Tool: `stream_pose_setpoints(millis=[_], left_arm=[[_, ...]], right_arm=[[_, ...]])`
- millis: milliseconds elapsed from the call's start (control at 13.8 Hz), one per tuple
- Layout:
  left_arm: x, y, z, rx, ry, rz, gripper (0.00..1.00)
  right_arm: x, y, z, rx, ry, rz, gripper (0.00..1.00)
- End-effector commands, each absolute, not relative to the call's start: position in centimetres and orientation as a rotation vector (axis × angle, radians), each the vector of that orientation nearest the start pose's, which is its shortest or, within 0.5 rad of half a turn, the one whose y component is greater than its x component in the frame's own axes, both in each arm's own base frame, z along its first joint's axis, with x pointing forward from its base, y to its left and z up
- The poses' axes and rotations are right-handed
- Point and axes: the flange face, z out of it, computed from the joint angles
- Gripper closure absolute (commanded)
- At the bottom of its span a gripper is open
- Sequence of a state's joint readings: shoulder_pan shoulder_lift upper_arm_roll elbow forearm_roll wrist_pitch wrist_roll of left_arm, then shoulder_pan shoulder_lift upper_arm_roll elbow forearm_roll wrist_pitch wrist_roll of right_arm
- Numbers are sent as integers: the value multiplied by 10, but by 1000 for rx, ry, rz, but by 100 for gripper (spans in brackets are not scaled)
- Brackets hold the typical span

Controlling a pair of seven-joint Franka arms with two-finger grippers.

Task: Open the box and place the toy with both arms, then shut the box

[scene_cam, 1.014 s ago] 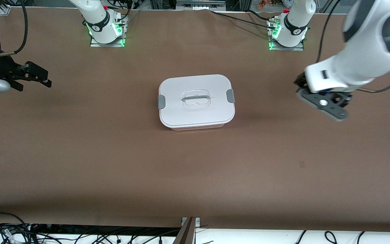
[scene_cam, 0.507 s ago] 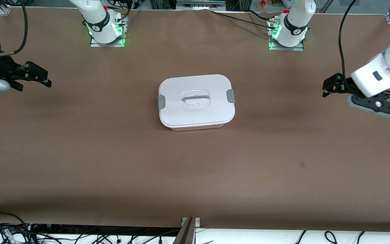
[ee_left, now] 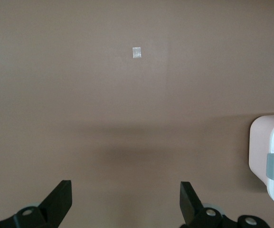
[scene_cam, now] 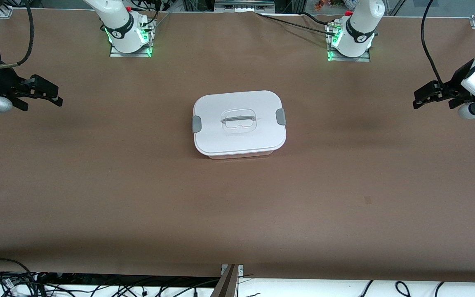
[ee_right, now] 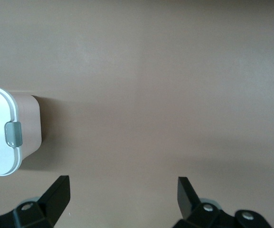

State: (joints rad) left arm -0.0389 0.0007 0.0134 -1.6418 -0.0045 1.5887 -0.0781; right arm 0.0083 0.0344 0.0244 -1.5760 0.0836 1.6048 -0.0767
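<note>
Your left black two-finger gripper (scene_cam: 419, 99) hangs over the brown desk (scene_cam: 138, 198) at its own end, fingers (ee_left: 61, 202) spread wide, holding nothing. Your right black two-finger gripper (scene_cam: 54, 94) hangs over the right arm's end, fingers (ee_right: 58, 192) likewise wide and empty. Between them, well apart from both, the pale pink plastic box (scene_cam: 239, 123) sits mid-desk, its white lid (scene_cam: 262, 107) on, both grey clips (scene_cam: 196, 123) down. You cannot see its contents.

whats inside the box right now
Cannot be seen: the white lid covers the box, both grey clips down. No toy shows anywhere on the table.
</note>
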Motion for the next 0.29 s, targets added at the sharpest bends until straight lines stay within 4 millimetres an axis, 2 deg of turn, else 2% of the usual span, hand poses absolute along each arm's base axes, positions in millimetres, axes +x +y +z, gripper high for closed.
stream_pose_setpoints(millis=[0,217], left_arm=[[540,-14,587,-3142,-109,51,0],[540,-14,588,-3141,-102,61,0]], right_arm=[[568,25,612,-3057,-178,1,0],[568,25,612,-3057,-178,1,0]])
